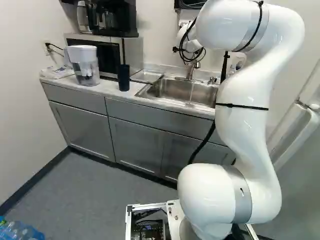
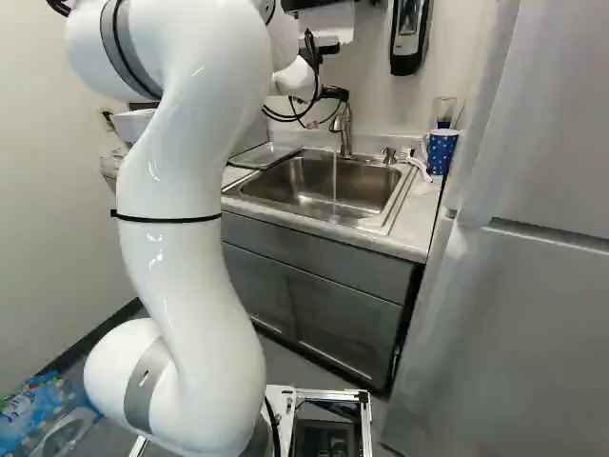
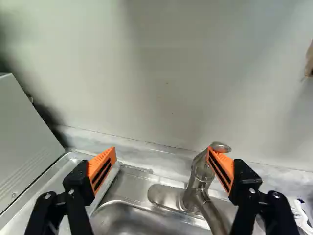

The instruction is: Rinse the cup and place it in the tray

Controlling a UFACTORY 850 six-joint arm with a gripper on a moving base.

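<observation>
End effector [image 3: 162, 152] spread, nothing pinched; 1 pad [image 3: 222, 166] overlaps the faucet [image 3: 198, 180], contact uncertain. Likely there to work the lever. Water [image 2: 334, 181] falls into the sink [image 2: 303, 179], upper middle of right base view. Dark cup [image 1: 123, 78], probably the task's, upright on the surface [image 1: 107, 88] beside the tray [image 1: 146, 76], upper left of left base view, awaiting rinsing.

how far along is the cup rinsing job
Water is already running from the tap. The hand stands open around the tap's top, holding nothing. The dark cup stands on the counter near the tray, not in it. Whether it's been rinsed I can't tell; likely left are picking it up, rinsing it and setting it in the tray.
</observation>
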